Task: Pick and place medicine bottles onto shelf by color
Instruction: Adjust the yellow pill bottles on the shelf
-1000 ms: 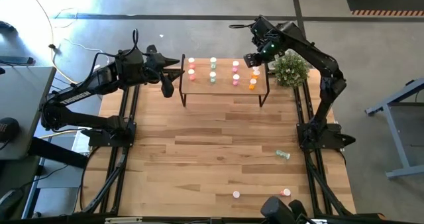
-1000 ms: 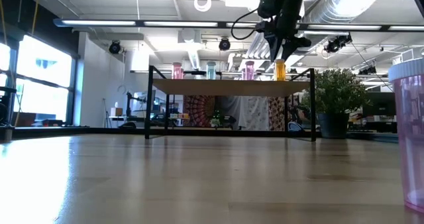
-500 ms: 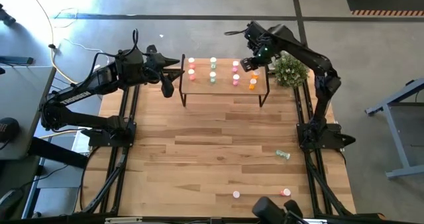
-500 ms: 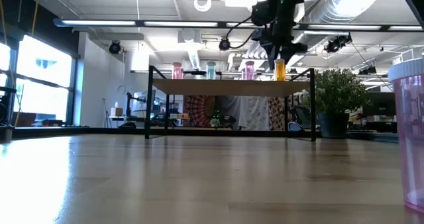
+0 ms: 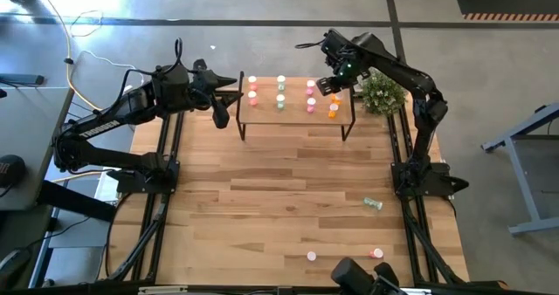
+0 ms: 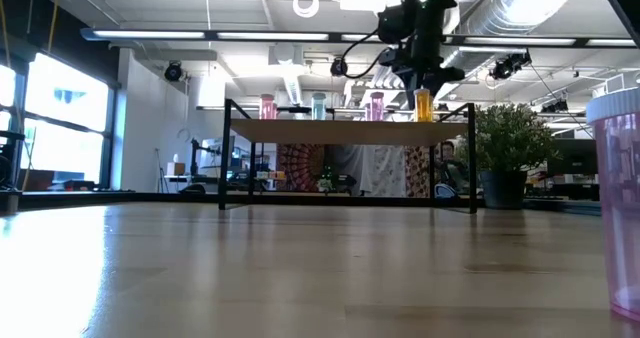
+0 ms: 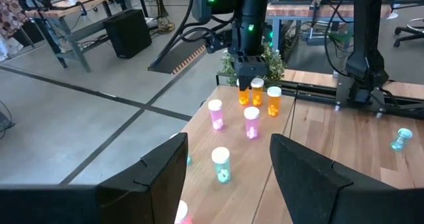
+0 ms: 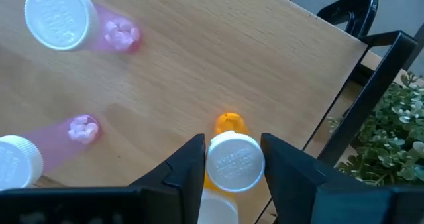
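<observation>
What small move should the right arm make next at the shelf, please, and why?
Probably set the orange bottle down on the shelf, then open to release it. The right gripper sits over the shelf with its fingers either side of the white cap, and they meet it on both sides, so the bottle looks gripped.
</observation>
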